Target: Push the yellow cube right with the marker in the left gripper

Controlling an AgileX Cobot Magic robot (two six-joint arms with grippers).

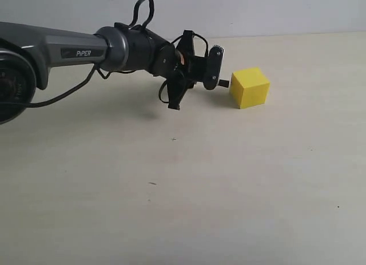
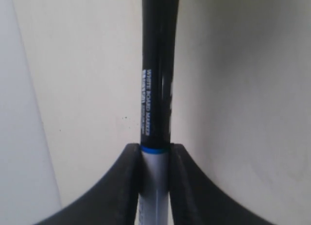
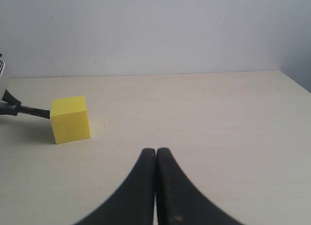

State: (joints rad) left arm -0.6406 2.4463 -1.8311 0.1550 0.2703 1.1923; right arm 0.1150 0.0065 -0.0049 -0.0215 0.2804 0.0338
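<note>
The yellow cube (image 1: pixel 250 87) sits on the pale table, right of my left gripper (image 1: pixel 209 76). That gripper is shut on the marker (image 2: pixel 158 74), its two black fingers (image 2: pixel 127 186) clamping the white barrel just below the black cap. In the exterior view only the marker's short black end (image 1: pixel 224 83) shows, reaching the cube's left face. From the right wrist view the cube (image 3: pixel 70 119) has the marker's black end (image 3: pixel 34 111) against its side. My right gripper (image 3: pixel 156 153) is shut with nothing in it, well apart from the cube. The left wrist view does not show the cube.
The black-and-grey arm marked "PiPER" (image 1: pixel 80 52) reaches in from the left with loose cables (image 1: pixel 143 10). The beige tabletop (image 1: pixel 189 185) meets a light wall (image 1: pixel 257 10) behind. The table's right edge (image 3: pixel 296 84) shows in the right wrist view.
</note>
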